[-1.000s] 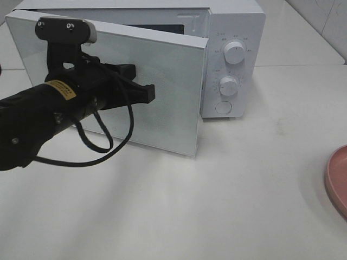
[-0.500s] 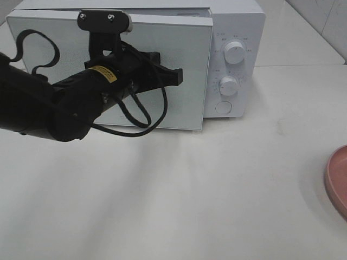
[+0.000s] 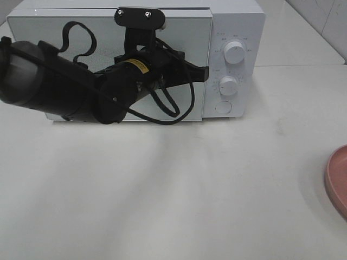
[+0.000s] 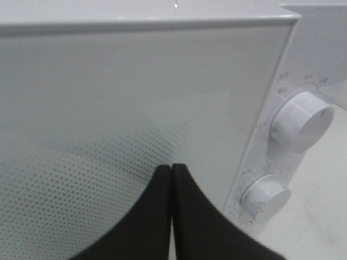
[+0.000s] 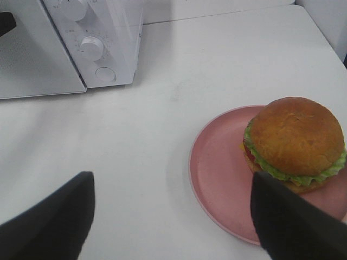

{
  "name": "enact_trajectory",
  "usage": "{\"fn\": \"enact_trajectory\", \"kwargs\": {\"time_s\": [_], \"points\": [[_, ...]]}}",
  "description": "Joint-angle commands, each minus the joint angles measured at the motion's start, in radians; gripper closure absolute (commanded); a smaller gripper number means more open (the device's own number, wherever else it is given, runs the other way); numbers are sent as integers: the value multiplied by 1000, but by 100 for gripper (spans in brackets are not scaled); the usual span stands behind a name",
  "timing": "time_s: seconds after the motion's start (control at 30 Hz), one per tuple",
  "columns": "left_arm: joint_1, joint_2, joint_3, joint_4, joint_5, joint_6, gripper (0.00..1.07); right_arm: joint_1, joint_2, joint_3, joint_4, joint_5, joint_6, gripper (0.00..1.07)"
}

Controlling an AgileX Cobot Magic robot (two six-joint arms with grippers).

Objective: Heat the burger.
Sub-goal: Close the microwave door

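The burger, with a golden-brown bun and a lettuce frill, sits on a pink plate on the white table, seen only in the right wrist view. My right gripper hovers above the table beside the plate, open and empty. The white microwave stands at the back, and its glass door lies flat against its body. My left gripper is shut, with its tips pressed on the door near the control panel. In the high view the burger and the right gripper are out of frame.
Two white knobs and a round button sit on the microwave's right panel. An edge of the pink plate shows at the right border. A loose black cable hangs from the left arm.
The microwave door has swung from half open to flat against the oven. My left arm moved right and back with it, its shut tips on the glass. The right gripper has stayed put.
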Motion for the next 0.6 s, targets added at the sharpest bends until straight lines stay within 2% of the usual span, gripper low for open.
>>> {"fn": "enact_trajectory", "kwargs": {"time_s": [0.03, 0.6], "points": [[22, 13, -44, -74, -33, 16, 107, -6, -25, 1, -1, 1, -7, 32], [86, 21, -103, -73, -14, 7, 107, -6, -25, 1, -1, 1, -7, 32]]}}
